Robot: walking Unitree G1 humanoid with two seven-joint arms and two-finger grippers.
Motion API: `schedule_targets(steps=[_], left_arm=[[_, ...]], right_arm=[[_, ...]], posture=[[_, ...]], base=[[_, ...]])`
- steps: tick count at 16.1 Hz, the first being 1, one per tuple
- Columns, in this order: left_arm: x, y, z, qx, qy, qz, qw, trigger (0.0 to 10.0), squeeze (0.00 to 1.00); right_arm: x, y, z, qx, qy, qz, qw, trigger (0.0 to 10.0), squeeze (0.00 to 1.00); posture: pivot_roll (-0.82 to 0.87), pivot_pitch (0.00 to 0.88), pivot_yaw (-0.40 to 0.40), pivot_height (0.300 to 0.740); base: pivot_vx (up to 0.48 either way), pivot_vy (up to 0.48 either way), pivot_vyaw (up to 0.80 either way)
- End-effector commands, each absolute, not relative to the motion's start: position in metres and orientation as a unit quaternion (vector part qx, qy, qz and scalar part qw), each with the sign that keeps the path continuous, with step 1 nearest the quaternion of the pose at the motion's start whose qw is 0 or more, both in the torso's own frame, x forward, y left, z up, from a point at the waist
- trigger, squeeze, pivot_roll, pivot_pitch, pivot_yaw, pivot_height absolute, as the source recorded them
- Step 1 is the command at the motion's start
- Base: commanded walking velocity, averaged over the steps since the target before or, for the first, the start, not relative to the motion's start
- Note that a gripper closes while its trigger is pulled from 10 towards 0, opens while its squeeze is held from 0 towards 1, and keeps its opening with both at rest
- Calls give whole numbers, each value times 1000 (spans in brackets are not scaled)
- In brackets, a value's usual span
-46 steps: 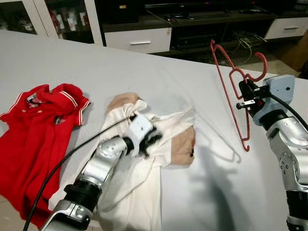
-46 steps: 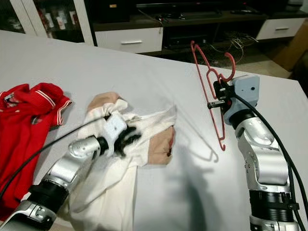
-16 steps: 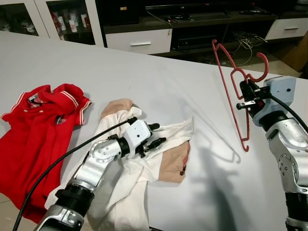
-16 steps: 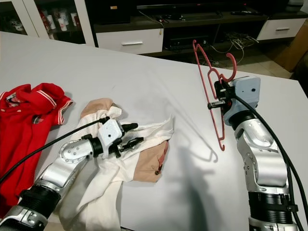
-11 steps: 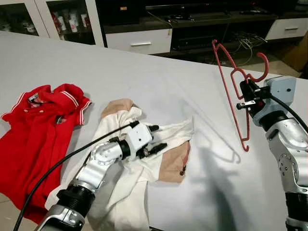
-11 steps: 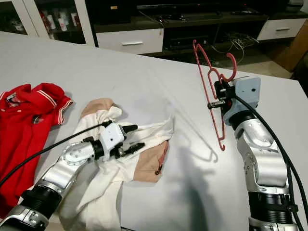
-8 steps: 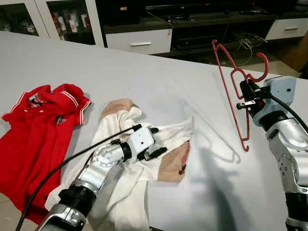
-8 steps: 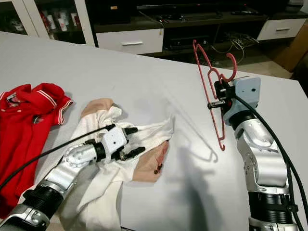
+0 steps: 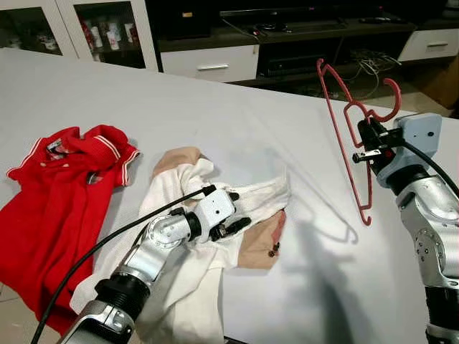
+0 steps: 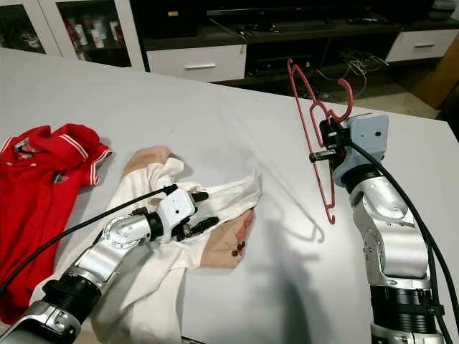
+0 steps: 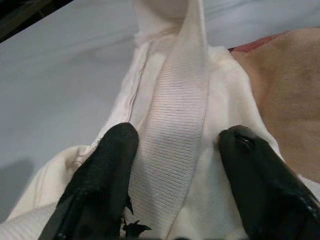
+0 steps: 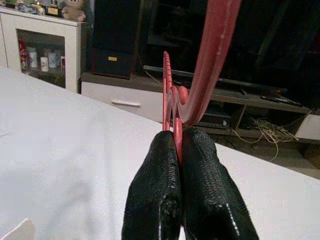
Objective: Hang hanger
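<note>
Red thin plastic hanger [image 9: 349, 140] is held upright above the white tabletop [image 9: 215, 107] at the right, clamped by the right gripper [image 9: 366, 142]; left gripper [image 9: 233, 211] rests on a crumpled cream-and-tan garment [image 9: 252, 215], a red polo shirt [image 9: 57, 186] further left. Left wrist view: black fingers [image 11: 102, 180] spread apart, straddling cream ribbed fabric. Right wrist view: fingertips [image 12: 167, 160] pinched onto the hanger's red wire.

Polo shirt [image 9: 57, 186] left of cream garment [image 9: 193, 265], both on table [image 9: 215, 115].
</note>
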State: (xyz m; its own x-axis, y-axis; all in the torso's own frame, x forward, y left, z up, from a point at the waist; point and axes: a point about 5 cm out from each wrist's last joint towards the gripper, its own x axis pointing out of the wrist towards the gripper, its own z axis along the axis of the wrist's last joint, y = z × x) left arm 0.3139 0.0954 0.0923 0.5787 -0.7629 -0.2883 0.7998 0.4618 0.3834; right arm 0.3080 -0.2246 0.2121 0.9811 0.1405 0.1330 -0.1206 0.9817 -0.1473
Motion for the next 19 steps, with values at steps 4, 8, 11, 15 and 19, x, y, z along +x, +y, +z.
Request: schedule_targets(steps=[4, 8, 11, 15, 19], left_arm=[[318, 102, 86, 248, 65, -432, 864, 0, 0], [319, 102, 86, 250, 62, -429, 866, 0, 0], [325, 100, 95, 242, 39, -410, 879, 0, 0], [331, 100, 103, 239, 15, -392, 888, 0, 0], [350, 105, 132, 229, -46, -330, 914, 0, 0]], right_arm=[[305, -225, 217, -76, -84, 62, 992, 10000, 0], [304, -225, 217, -73, -83, 61, 992, 10000, 0], [303, -224, 217, -70, -83, 61, 992, 10000, 0], [301, -225, 217, -68, -83, 58, 993, 10000, 0], [300, -229, 218, -60, -85, 52, 993, 10000, 0]], posture=[[31, 92, 13, 740], [32, 95, 15, 740], [32, 99, 20, 740], [29, 100, 25, 740], [30, 102, 27, 740]], base=[[0, 0, 0], [0, 0, 0], [0, 0, 0], [0, 0, 0], [0, 0, 0]])
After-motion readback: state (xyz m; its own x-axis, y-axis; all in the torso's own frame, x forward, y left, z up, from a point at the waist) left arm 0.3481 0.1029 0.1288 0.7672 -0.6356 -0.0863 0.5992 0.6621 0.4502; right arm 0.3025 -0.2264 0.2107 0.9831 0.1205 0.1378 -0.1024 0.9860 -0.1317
